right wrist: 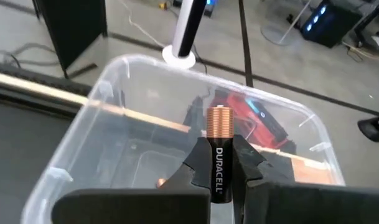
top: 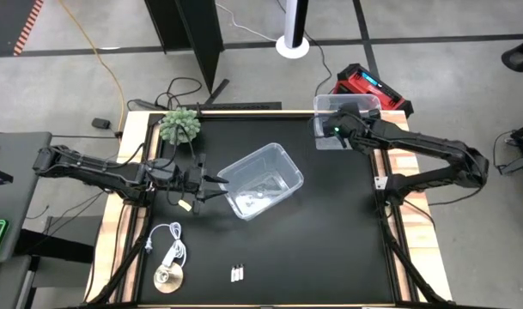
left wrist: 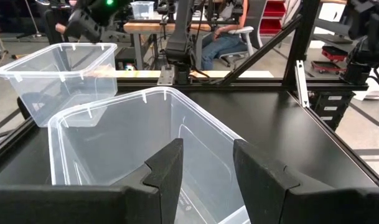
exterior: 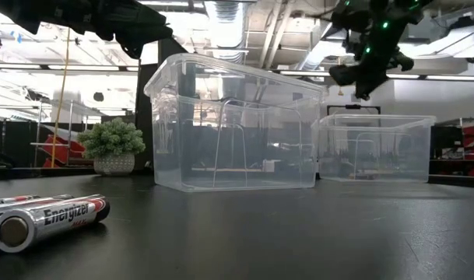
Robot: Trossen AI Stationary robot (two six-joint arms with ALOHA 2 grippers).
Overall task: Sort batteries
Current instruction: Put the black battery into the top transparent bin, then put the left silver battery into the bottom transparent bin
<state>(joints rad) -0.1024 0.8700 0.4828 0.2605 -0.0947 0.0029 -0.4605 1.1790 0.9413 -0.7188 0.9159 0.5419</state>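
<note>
a: where's the right tool [right wrist: 221,163]?

b: up over the far bin [top: 345,110] at the back right corner of the bench [top: 330,240]. it's pinching a dark battery [right wrist: 218,155] with a copper end, held upright with the copper end pointing out past the fingertips. the wrist view looks straight down into that bin, so i'd judge it's lined up for a drop.

a: why that bin?

b: something copper-coloured seems to lie in the bottom already, though it's too blurred to be sure. that would fit the dark ones being collected there.

a: and the left tool [left wrist: 205,171]?

b: beside the near bin [top: 263,180] in the middle of the bench, fingers spread with nothing between them, aimed across the rim. looks like it's waiting, or about to steady that bin.

a: what's left to sort?

b: a few silver batteries [top: 237,273] lie side by side near the front edge, well apart from both bins; the low view reads "energizer" on one. the near bin seems to hold something small, but i can't tell what. a white coiled cable [top: 168,251] and a small plant [top: 180,125] sit on the left, not involved.
</note>
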